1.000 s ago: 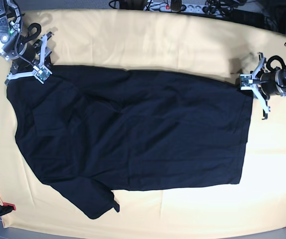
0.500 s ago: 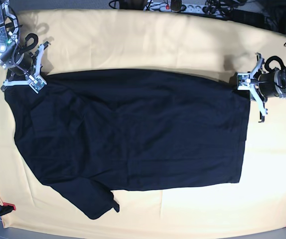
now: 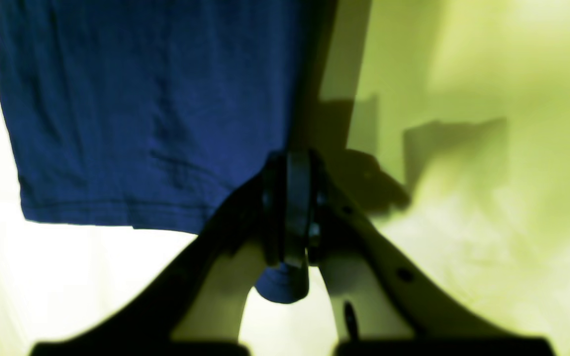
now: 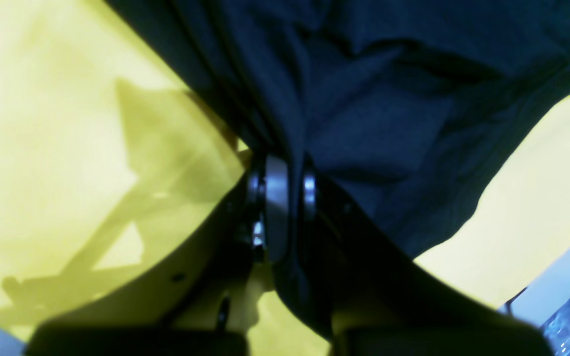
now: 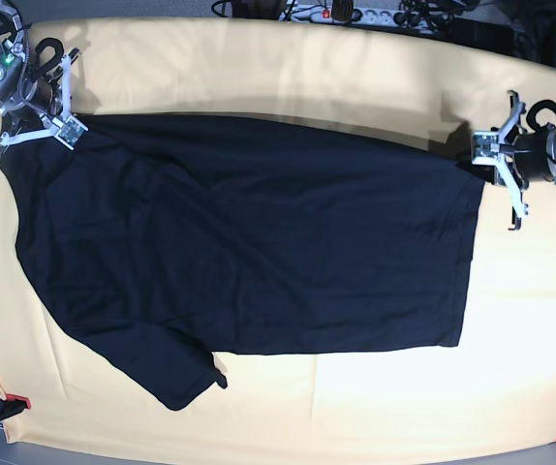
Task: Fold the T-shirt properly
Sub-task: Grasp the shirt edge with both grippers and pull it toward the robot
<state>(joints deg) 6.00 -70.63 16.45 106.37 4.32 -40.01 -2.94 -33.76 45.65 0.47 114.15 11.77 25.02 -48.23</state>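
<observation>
Right gripper (image 5: 53, 124) at 10 o'clock, clamped on T-shirt (image 5: 249, 252) shoulder corner; left gripper (image 5: 486, 155) at 3 o'clock pinches hem corner. Shirt lies mid-table on table cloth (image 5: 288, 68). Keep edge taut, move both evenly.

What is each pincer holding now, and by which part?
Both hold the dark navy cloth T-shirt. The left pincer is shut on a corner of its hem; the right pincer is shut on bunched cloth at its far edge.
</observation>
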